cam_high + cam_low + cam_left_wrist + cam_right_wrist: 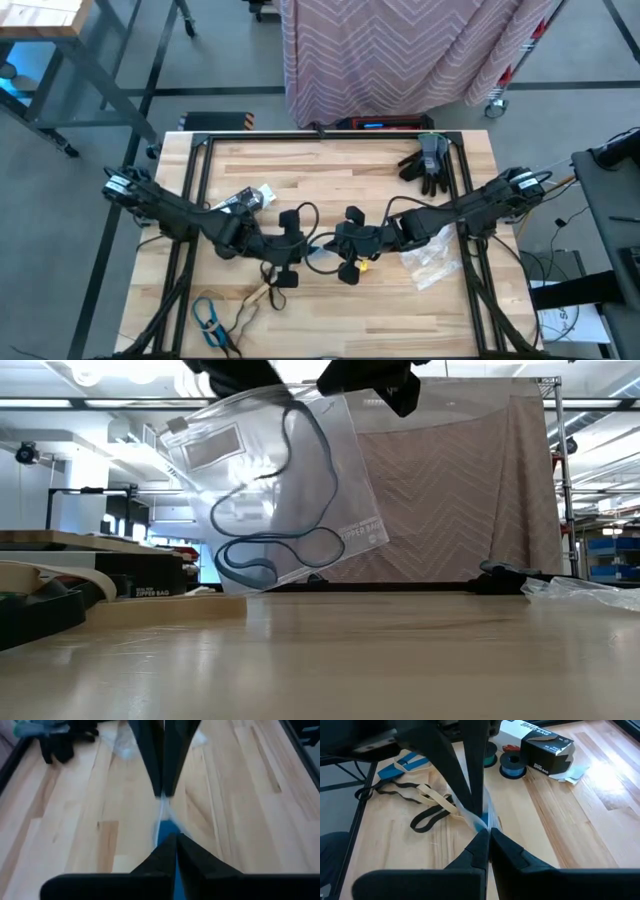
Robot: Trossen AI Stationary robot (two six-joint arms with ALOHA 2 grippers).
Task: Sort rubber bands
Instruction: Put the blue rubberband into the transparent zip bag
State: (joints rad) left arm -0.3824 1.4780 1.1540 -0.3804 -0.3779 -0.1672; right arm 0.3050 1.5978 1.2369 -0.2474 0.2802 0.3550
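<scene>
A clear zipper bag (290, 480) with a blue rubber band (270, 550) inside hangs over the table's middle. Both grippers are shut on its top edge. My left gripper (298, 250) comes from the left and my right gripper (345, 247) from the right, so their tips almost meet. More rubber bands (220, 315) in blue, tan and black lie loose on the wood near the front left, and they also show in the right wrist view (422, 805). My left gripper pinches the bag's top edge (164, 822) between its two shut fingers, slanting down from the table's left. The bag hangs tilted below the fingers. My right gripper pinches the same top edge (481, 820) right beside the left fingers, slanting down from the table's right.
Dark gloves (428, 160) lie at the far right. Loose clear bags (432, 262) lie right of centre. A dark zipper-bag box (545, 752) and small blue and green rolls (512, 765) sit at the far left. A black frame (200, 170) runs around the tabletop.
</scene>
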